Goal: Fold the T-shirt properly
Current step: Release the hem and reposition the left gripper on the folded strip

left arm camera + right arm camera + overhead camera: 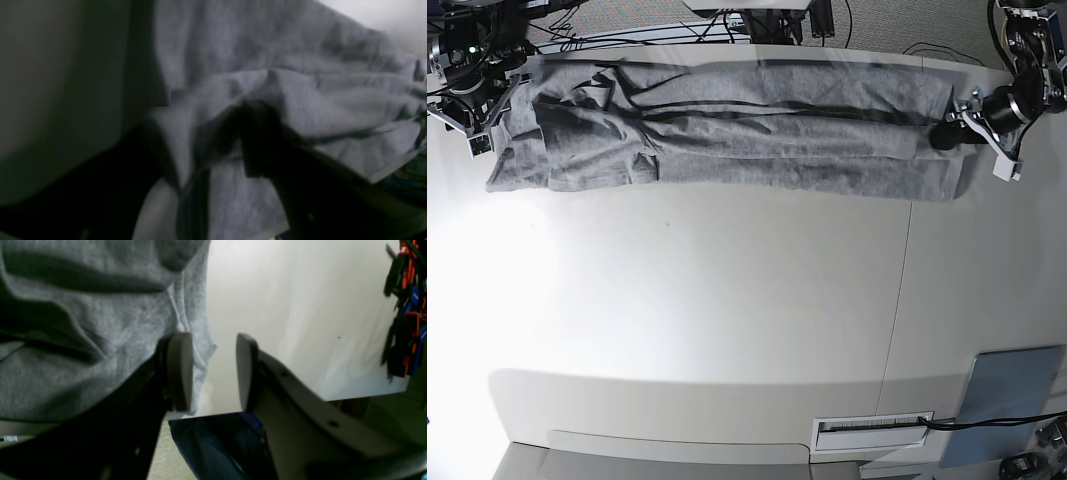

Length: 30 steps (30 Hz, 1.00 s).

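The grey T-shirt (727, 125) lies as a long, creased band across the far side of the white table (727, 300). At the band's right end in the base view my left gripper (952, 133) is down in the cloth. The blurred left wrist view shows its jaws apart, one dark finger (260, 140) pressed into bunched T-shirt (300, 66) fabric. My right gripper (489, 105) is at the band's left end. In the right wrist view it (213, 371) stands open, one pad (180, 370) over the T-shirt (100, 340) edge and the other over bare table.
The table's edge (350, 396) runs close beside the right gripper, with dark blue cloth (213, 446) below it and orange, blue and black clutter (405, 306) beyond. A grey-blue pad (1007, 405) and a white slot (872, 428) sit at the near right. Cables (627, 30) run behind the table.
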Each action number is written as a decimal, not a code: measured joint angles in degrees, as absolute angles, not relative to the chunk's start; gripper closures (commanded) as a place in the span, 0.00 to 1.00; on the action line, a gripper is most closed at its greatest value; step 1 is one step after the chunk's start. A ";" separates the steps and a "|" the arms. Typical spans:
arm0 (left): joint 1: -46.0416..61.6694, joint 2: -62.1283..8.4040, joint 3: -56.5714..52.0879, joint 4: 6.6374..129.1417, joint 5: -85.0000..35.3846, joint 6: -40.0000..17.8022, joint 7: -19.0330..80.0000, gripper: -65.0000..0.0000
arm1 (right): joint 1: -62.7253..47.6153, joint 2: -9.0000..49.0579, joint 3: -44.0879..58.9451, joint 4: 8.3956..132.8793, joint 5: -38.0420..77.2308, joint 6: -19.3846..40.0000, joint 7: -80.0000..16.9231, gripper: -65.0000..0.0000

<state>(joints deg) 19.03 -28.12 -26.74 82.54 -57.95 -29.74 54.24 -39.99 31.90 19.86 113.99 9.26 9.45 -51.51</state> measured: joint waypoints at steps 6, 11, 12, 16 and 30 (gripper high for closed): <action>18.83 -24.49 -26.81 82.85 -53.98 -34.17 52.99 0.67 | -39.99 31.90 19.86 113.99 9.26 9.45 -51.64 0.66; 19.05 -26.06 -26.74 82.74 -52.93 -30.59 52.03 0.98 | -39.99 31.90 19.86 113.99 9.26 9.45 -51.64 0.66; 19.07 -26.68 -26.70 82.74 -52.90 -29.39 51.70 1.00 | -39.99 31.90 19.86 113.99 9.28 9.45 -51.64 0.66; 19.05 -29.54 -26.70 82.67 -52.40 -28.03 51.79 1.00 | -39.99 31.90 19.86 113.99 9.28 9.47 -51.59 0.66; 22.09 -25.32 -26.72 109.51 -39.72 -15.81 60.01 1.00 | -40.01 31.88 19.86 113.99 9.28 9.43 -51.44 0.66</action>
<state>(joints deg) 22.09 -25.32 -26.72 109.51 -39.72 -15.81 60.01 -40.01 31.88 19.86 113.99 9.28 9.43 -51.44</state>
